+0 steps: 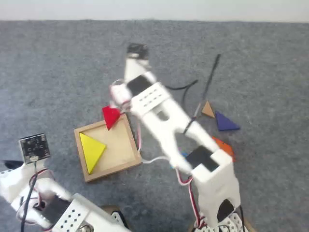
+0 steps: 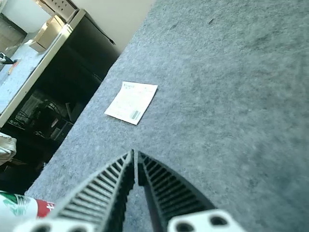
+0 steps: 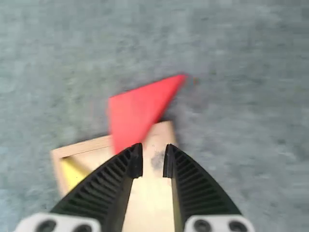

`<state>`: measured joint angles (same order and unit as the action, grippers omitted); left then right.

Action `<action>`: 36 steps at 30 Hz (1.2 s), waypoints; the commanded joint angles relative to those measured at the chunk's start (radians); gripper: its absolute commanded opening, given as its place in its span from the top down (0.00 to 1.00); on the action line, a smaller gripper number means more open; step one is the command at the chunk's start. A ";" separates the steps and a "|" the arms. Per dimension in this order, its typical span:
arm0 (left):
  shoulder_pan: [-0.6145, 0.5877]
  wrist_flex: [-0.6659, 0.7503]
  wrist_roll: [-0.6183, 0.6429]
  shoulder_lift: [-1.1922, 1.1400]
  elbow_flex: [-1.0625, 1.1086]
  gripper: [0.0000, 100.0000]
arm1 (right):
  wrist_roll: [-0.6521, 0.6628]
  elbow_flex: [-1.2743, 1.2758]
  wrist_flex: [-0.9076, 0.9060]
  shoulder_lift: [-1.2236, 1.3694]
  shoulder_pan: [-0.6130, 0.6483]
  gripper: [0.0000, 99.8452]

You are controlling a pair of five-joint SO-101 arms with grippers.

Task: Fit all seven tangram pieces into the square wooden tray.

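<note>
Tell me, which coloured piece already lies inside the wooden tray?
The yellow triangle lies flat within the tray; the red triangle only overhangs its corner.

The right arm [image 1: 164, 121] hides most of the orange piece [image 1: 224, 144] and nearly all of something blue [image 1: 183, 154].

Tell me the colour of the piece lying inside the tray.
Yellow; the piece shows best in the high view.

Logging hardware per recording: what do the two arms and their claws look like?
The left arm and right arm are white shells with black motor blocks, trailing red, white and black cables. The left claw and right claw have black ribbed fingers on white bases with screw holes.
</note>
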<state>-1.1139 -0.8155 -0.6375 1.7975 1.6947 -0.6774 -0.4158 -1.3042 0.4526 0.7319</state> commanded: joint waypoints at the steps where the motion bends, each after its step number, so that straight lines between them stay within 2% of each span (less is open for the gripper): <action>1: 0.132 -0.095 0.018 0.015 -0.013 0.99 | 0.087 -0.057 -0.159 -0.044 -0.130 0.93; 5: 0.382 -0.292 0.097 0.012 -0.053 0.99 | 0.193 -0.043 -0.228 -0.097 -0.242 0.98; 8: 0.410 -0.399 0.123 -0.051 -0.240 0.99 | 0.264 0.011 -0.236 -0.229 -0.259 0.98; 10: 0.419 -0.410 0.123 -0.196 -0.417 0.99 | 0.307 0.087 -0.234 -0.360 -0.265 0.98; 12: 0.439 -0.454 0.114 -0.445 -0.630 0.99 | 0.334 0.204 -0.206 -0.513 -0.275 0.98; 15: 0.508 -0.572 0.109 -0.953 -0.960 0.99 | 0.371 0.488 -0.130 -0.734 -0.305 0.98; 19: 0.589 -0.735 0.095 -1.554 -1.392 0.94 | 0.566 1.005 0.097 -0.946 -0.389 0.98; 22: 0.623 -0.793 0.094 -1.832 -1.715 0.87 | 0.773 1.310 0.335 -1.066 -0.499 0.98; 23: 0.638 -0.830 0.094 -1.903 -1.814 0.85 | 0.802 1.387 0.403 -1.098 -0.535 0.98; 26: 0.720 -0.944 0.095 -2.076 -2.064 0.82 | 0.790 1.496 0.509 -1.132 -0.585 0.98; 28: 0.778 -0.936 0.101 -2.177 -2.150 0.81 | 0.784 1.499 0.507 -1.109 -0.585 0.98; 36: 0.942 -0.928 0.198 -2.449 -2.264 0.78 | 0.786 1.439 0.547 -0.878 -0.561 0.98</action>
<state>-0.2194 -1.7177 -0.4795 -0.6314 -0.4933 0.0928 1.0848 -0.7795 -0.4803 0.1626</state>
